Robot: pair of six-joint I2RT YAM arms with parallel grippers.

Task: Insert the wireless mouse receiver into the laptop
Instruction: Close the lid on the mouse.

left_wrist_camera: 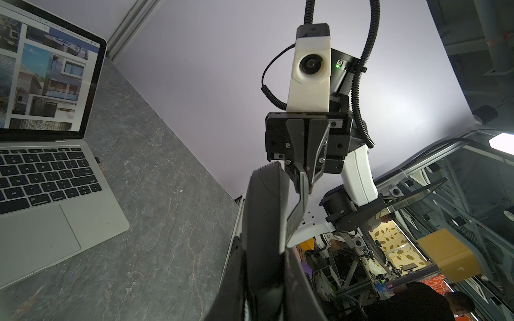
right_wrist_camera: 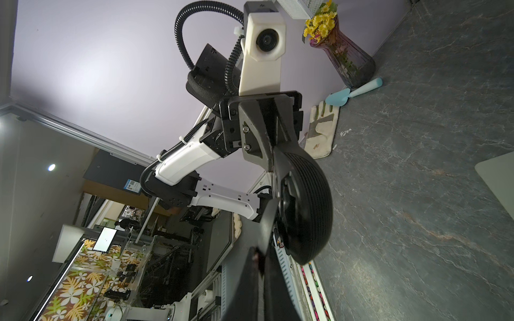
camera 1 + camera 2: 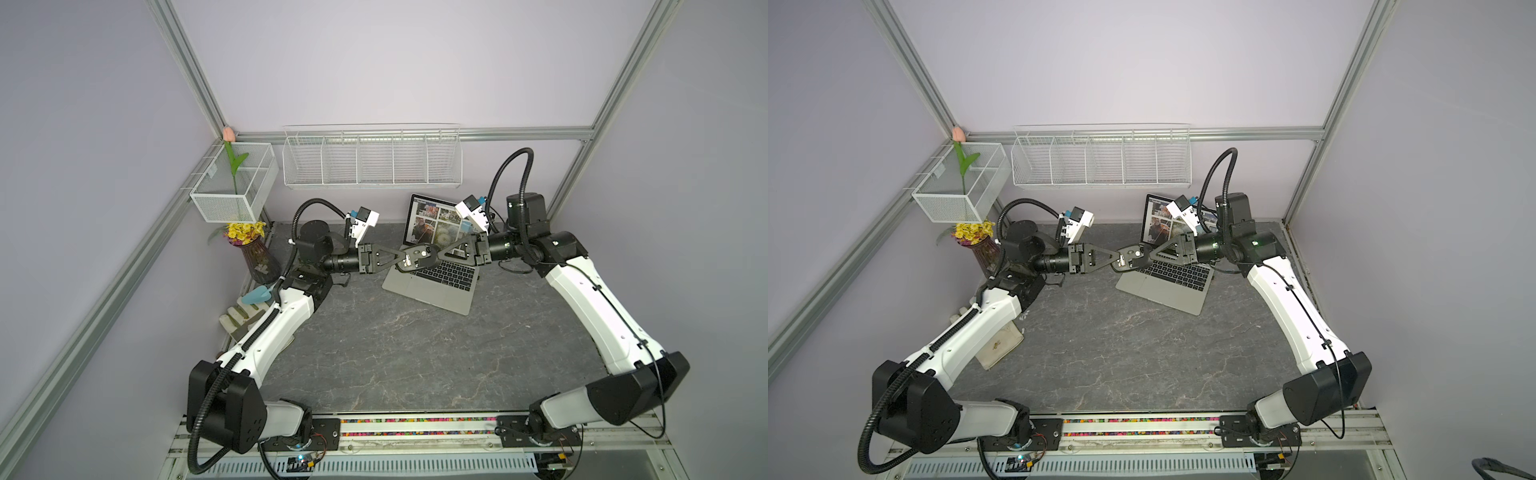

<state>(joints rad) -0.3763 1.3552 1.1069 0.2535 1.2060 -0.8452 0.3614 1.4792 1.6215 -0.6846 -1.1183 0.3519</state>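
- your left gripper [image 3: 403, 261] reaches in from 9 o'clock and is clamped on the mouse [image 3: 419, 254], holding it in the air above the laptop's 10 o'clock corner.
- the cover piece [image 1: 296, 214], a thin curved black shell, stands just beside the mouse. it looks slick and a little springy.
- your right gripper [image 1: 304, 182] comes in from 3 o'clock, fingers together, pinched on the edge of that cover piece. neither hand has the receiver.
- the laptop [image 3: 415, 286] sits open and askew at 12 o'clock on the grey table [image 3: 395, 365]. it is slim and will likely slide under a sideways push, so plan to steady it.
- the wireless mouse receiver [image 1: 97, 159] appears to be the tiny dark stub touching the laptop's side edge that faces 3 o'clock, level with the rear key rows. you cannot tell from the left wrist view whether it is seated in a port or only lying against the edge. it does not show in the top views.
- expect the receiver to be very light, rigid and smooth, with almost no surface to grip. take it across the flat faces of its short cap and leave the plug end free. it could easily twist or flick out of the pads, so keep it square to the port and press straight in.
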